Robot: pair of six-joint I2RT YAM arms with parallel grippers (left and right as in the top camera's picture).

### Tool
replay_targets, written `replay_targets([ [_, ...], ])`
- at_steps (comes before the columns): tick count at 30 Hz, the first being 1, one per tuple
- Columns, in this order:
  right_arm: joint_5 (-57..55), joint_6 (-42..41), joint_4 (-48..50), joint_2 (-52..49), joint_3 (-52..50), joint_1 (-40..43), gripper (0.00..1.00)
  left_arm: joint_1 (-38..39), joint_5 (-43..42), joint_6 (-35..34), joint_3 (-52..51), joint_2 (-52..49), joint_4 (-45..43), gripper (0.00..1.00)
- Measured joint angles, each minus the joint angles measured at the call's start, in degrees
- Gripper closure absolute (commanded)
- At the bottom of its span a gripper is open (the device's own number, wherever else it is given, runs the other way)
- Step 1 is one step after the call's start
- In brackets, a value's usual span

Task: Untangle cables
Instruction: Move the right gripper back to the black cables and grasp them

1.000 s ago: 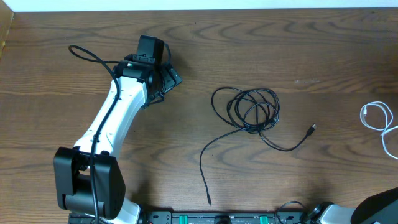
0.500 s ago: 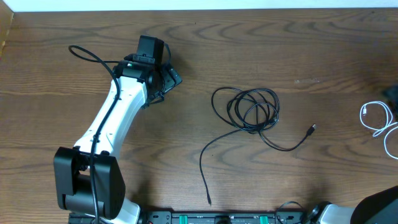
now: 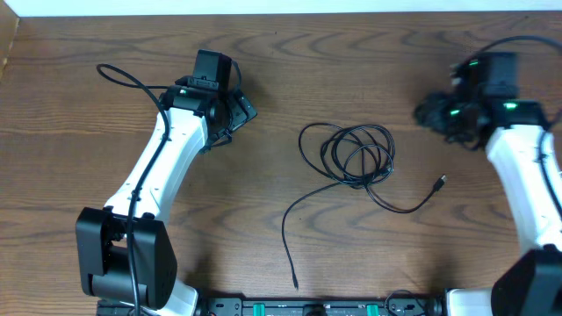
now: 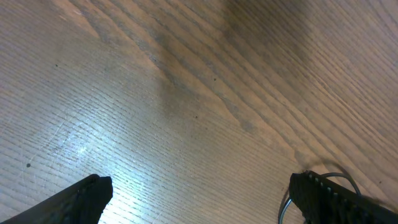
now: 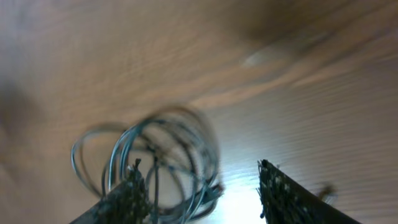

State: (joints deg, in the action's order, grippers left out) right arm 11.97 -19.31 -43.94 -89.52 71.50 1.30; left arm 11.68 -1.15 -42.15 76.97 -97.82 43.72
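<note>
- Tangle of black cables [image 3: 351, 156], lying on the bench [image 3: 395, 53] between the two tools and touched by neither.
- Right tool [image 5: 202, 196]: fingers stood apart with nothing between them. Its wrist view was blurred, yet the black cables showed ahead of the tool, toward its left finger.
- Left tool [image 4: 199, 194]: fingers were spread wide and empty, and only bare wood showed in the gap.
- Deciding relation: seen from overhead, the black cables appeared somewhat nearer the right tool than the left, so the right arm was judged the better placed to reach them.
- Short end: a curved strand left the loops on the right tool's side and finished in a plug end [image 3: 442, 183], lying back from that tool toward its own arm's base.
- Long axis: the loops were roughly round and gave no clear axis. The one straight run was the long tail [image 3: 285, 233], leading from the loops toward the arm bases, between the two arms.
- Judged approach: the right tool would need to travel forward and toward its left finger before any strand came between its fingers.
</note>
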Motion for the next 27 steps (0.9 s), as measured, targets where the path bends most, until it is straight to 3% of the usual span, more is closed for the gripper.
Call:
replay_targets([
  [4,0.1,0.9,3.8,-3.1,-3.2,-3.6,0.42,0.0,0.0,0.0,0.0,0.0,0.0,0.02],
  [9,-1.7,1.4,5.0,-8.9,-4.6,-5.0,0.53,0.0,0.0,0.0,0.0,0.0,0.0,0.02],
  [11,-1.8,2.4,4.8,-11.4,-4.6,-5.2,0.5,0.0,0.0,0.0,0.0,0.0,0.0,0.02],
  [13,-0.7,5.0,4.5,-13.9,-4.6,-5.2,0.38,0.0,0.0,0.0,0.0,0.0,0.0,0.02],
  [17,1.7,9.9,4.1,-18.4,-4.7,-5.3,0.36,0.0,0.0,0.0,0.0,0.0,0.0,0.02],
  [22,3.1,12.6,4.5,-20.0,-4.4,-5.3,0.71,0.0,0.0,0.0,0.0,0.0,0.0,0.02],
  [25,3.6,13.1,4.8,-20.5,-4.4,-5.3,0.82,0.0,0.0,0.0,0.0,0.0,0.0,0.02],
  [27,4.1,13.7,5.6,-20.7,-4.4,-5.3,0.99,0.0,0.0,0.0,0.0,0.0,0.0,0.02],
])
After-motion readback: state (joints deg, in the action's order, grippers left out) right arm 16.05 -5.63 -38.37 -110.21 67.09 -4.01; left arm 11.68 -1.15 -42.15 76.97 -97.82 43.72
